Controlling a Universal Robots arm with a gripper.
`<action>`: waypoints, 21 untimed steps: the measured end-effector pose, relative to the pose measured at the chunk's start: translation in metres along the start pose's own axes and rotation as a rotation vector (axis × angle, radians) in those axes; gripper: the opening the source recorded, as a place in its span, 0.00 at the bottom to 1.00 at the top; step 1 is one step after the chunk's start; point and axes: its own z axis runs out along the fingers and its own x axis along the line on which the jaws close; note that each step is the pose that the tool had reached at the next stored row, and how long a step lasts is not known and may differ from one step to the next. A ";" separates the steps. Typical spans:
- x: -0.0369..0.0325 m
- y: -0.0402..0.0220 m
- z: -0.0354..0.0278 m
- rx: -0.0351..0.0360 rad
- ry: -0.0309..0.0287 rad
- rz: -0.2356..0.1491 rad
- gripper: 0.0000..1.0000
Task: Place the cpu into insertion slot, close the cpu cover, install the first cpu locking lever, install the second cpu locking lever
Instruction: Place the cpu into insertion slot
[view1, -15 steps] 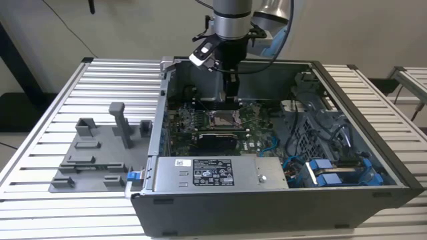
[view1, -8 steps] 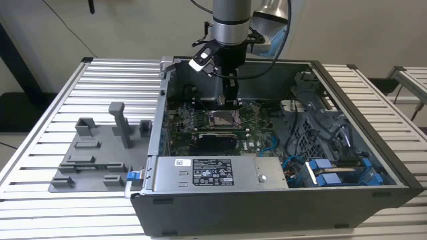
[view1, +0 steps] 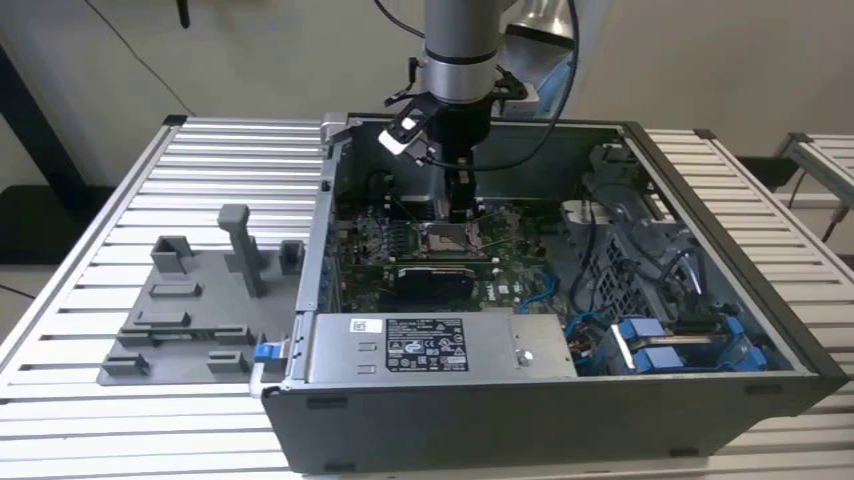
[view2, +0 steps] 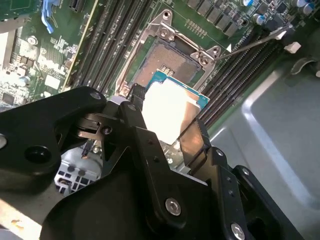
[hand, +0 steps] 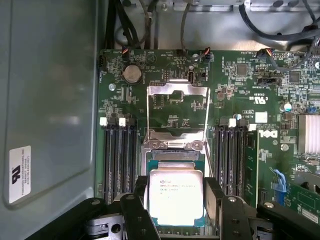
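Now the gripper (view2: 162, 120) clamps the cpu (hand: 176, 197) by 2 opposite edges, holding it over the open socket (view2: 161, 59). Beyond the socket, the cpu cover (hand: 178, 89) lies flipped back on the motherboard (hand: 240, 80).

The cpu (hand: 175, 195) has a dull silver top with dark print and a thin teal-green rim. The pincer (hand: 175, 202) is matt black with silver screws. The cpu cover (hand: 177, 90) is bright silvery metal. The motherboard (hand: 240, 85) is dark green, speckled with small silver and black parts. Its memory slots (hand: 120, 160) are black with white end tabs.

In the exterior view the case (view1: 534, 420) is dark grey, with blue clips (view1: 661, 350) toward four o'clock. The desk (view1: 200, 160) is pale grey, ribbed in parallel stripes. It carries a mid-grey fixture plate (view1: 227, 305) at nine o'clock.
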 end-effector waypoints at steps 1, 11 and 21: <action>0.0000 0.0000 0.0006 -0.0001 0.0000 0.000 0.54; 0.0010 -0.0009 0.0098 -0.0002 -0.0004 0.002 0.54; 0.0053 -0.0040 0.0278 -0.0023 -0.0005 0.003 0.54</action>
